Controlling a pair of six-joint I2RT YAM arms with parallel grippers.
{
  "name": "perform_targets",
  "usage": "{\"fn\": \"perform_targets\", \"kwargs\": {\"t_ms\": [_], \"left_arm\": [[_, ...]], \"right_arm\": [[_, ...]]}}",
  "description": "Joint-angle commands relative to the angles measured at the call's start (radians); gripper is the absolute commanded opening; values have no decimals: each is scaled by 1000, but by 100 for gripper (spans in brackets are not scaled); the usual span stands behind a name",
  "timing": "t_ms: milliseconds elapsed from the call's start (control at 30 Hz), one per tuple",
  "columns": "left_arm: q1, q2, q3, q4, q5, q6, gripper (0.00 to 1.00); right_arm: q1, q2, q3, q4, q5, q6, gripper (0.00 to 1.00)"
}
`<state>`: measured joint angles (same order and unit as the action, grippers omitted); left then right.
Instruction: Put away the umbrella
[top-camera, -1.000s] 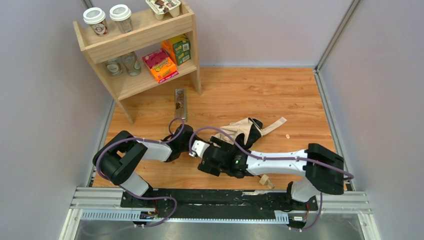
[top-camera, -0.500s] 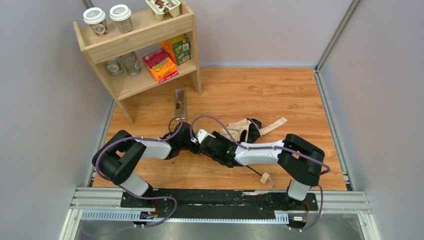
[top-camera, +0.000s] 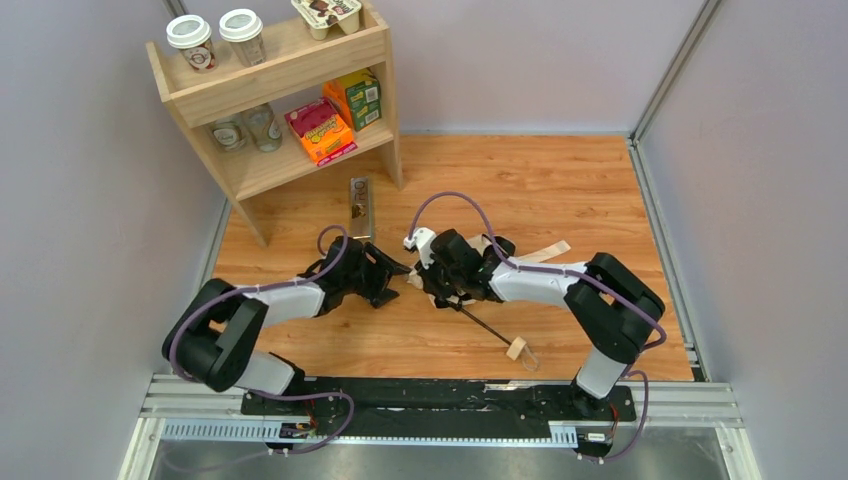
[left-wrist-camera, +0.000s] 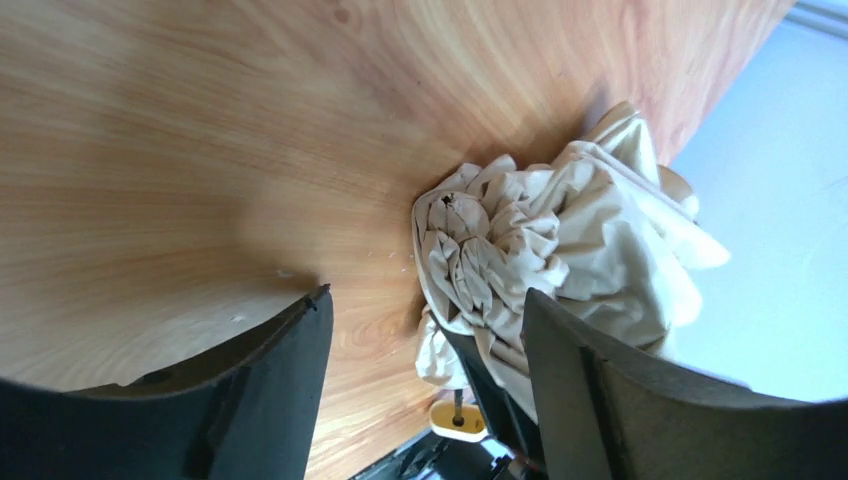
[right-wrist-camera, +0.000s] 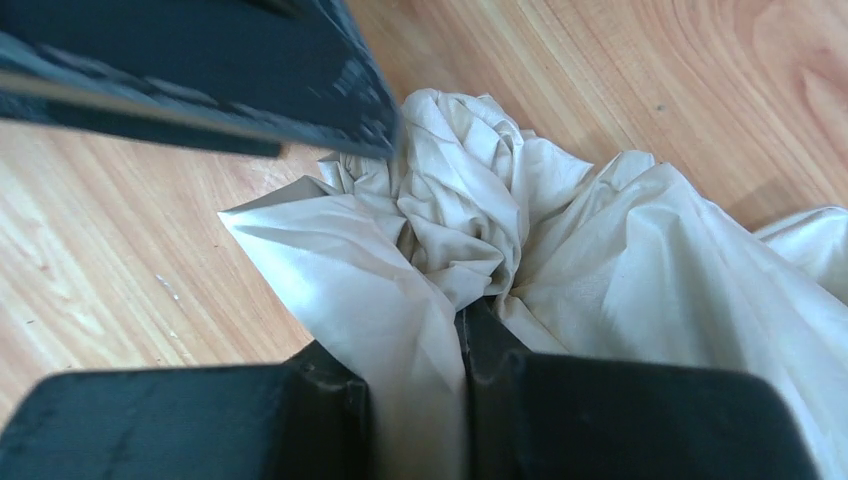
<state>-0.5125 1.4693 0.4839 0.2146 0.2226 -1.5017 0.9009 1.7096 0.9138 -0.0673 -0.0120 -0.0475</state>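
The umbrella lies on the wooden floor in the top view, its beige canopy (top-camera: 482, 246) bunched under my right arm. Its thin black shaft (top-camera: 487, 326) runs toward me to the wooden knob handle (top-camera: 517, 348). My right gripper (top-camera: 432, 288) is shut on a fold of the canopy fabric (right-wrist-camera: 430, 230), pinched between its two fingers (right-wrist-camera: 300, 410). My left gripper (top-camera: 400, 270) stands open just left of the canopy. In the left wrist view the crumpled canopy (left-wrist-camera: 560, 230) lies ahead of the spread fingers (left-wrist-camera: 270, 390), nothing between them.
A wooden shelf (top-camera: 290, 60) at the back left holds paper cups, glasses and snack boxes. A small grey bar (top-camera: 360, 205) lies on the floor by the shelf's leg. Grey walls close in both sides.
My left gripper has opened and drawn back to the left. My right arm has swung toward the far side onto the canopy and closed on its fabric. The umbrella handle shifted slightly.
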Motion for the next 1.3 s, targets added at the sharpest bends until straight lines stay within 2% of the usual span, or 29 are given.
{"fn": "perform_targets", "kwargs": {"t_ms": [0,167,267,400,733,933,1200,1267], "left_arm": [[57,-169,-63,-23,-40,141,77],[112,-341,-126,-8,-59,175,78],[111,-345,-145,40,-3,156,79],[71,-302,-166,143,43,89,79],[-76,-147,-120,267,-109,1,79],[-100,-15,-82,253,-195,-37,80],[-149,147,-1,226,-220,-98,80],[-170,177,8,184,-220,-129,76]], "right_arm": [[-74,88,-66,-80,-278,40,0],[-163,117,-40,-95,-472,41,0],[-220,153,-17,-101,-603,95,0],[-275,218,33,-134,-715,126,0],[-344,321,102,-150,-859,179,0],[-375,358,132,-161,-904,182,0],[-379,378,157,-169,-936,176,0],[-379,377,161,-170,-947,176,0]]}}
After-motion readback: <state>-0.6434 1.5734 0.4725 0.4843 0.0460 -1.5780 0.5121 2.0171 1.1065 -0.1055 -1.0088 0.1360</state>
